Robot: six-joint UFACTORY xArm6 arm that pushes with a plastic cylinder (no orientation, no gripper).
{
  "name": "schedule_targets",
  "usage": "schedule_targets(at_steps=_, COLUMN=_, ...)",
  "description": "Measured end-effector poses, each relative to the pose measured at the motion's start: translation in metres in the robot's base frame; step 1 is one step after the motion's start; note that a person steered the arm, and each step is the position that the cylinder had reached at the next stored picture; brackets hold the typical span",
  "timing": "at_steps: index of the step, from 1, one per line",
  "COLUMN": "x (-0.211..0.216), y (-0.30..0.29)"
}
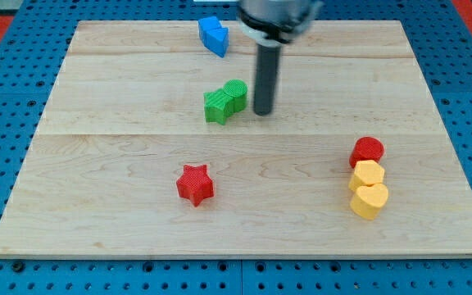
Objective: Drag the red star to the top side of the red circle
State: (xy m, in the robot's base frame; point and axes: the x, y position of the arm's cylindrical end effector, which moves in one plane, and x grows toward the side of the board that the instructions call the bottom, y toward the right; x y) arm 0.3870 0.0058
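The red star [195, 183] lies on the wooden board at the lower middle of the view. The red circle [367, 151] sits at the view's right, well apart from the star. My tip [263, 112] touches the board just right of two green blocks [224, 102], above and to the right of the red star and left of the red circle. The tip touches neither red block.
Two yellow blocks [369, 189] stand in a column right below the red circle, touching it. A blue block [213, 34] lies near the board's top edge. The board [97, 164] rests on a blue pegboard.
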Motion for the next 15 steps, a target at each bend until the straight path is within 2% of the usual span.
schedule_targets(at_steps=1, x=0.05, y=-0.097)
schedule_targets(at_steps=3, x=0.14, y=-0.135)
schedule_targets(at_steps=4, x=0.156, y=-0.103)
schedule_targets(at_steps=6, x=0.126, y=-0.024)
schedule_targets(at_steps=7, x=0.105, y=-0.006)
schedule_targets(at_steps=10, x=0.079, y=0.034)
schedule_targets(at_steps=11, x=0.092, y=0.027)
schedule_targets(at_steps=12, x=0.105, y=0.052)
schedule_targets(at_steps=14, x=0.062, y=0.08)
schedule_targets(at_steps=15, x=0.06, y=0.104)
